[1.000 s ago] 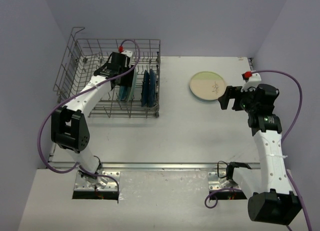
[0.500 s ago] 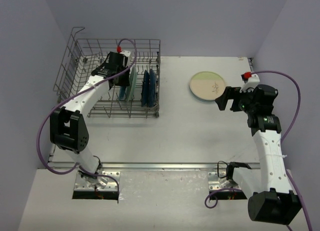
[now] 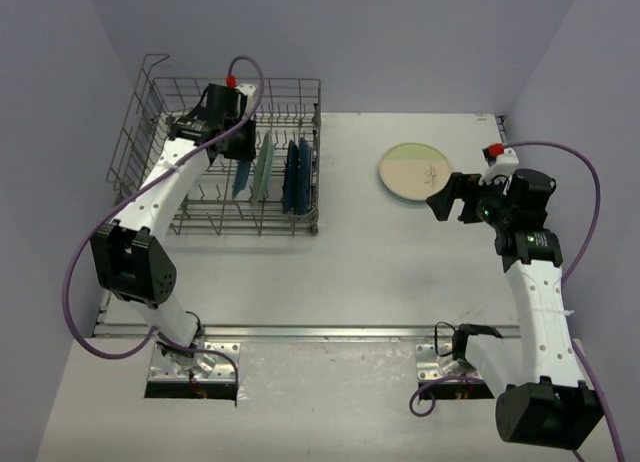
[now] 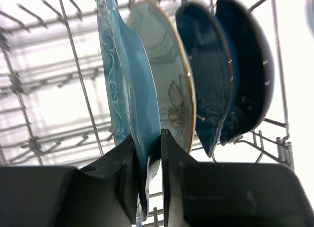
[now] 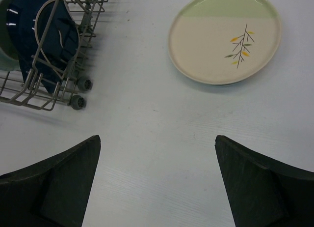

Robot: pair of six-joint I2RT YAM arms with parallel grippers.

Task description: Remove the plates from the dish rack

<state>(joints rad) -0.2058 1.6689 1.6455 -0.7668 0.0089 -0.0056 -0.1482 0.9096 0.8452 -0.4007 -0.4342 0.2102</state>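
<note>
While the left gripper (image 4: 147,153) is pinching the rim of the teal scalloped ceramic plate (image 4: 125,74) — standing upright in the grey wire dish rack (image 3: 160,112) — lifting straight up is looking safest; right gripper (image 5: 157,138) is hanging spread.

Dish rack (image 3: 135,152) stands at the table's (image 3: 350,252) far left. Four standing plates (image 3: 292,175) sit on edge in its right half, side by side. A lone plate (image 3: 417,171) lies flat on the table, right of the rack, well apart.

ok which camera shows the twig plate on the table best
Right wrist view: the twig plate lies large, its drawing sharp. The top view shows it small and faint. The left wrist view misses it.
</note>
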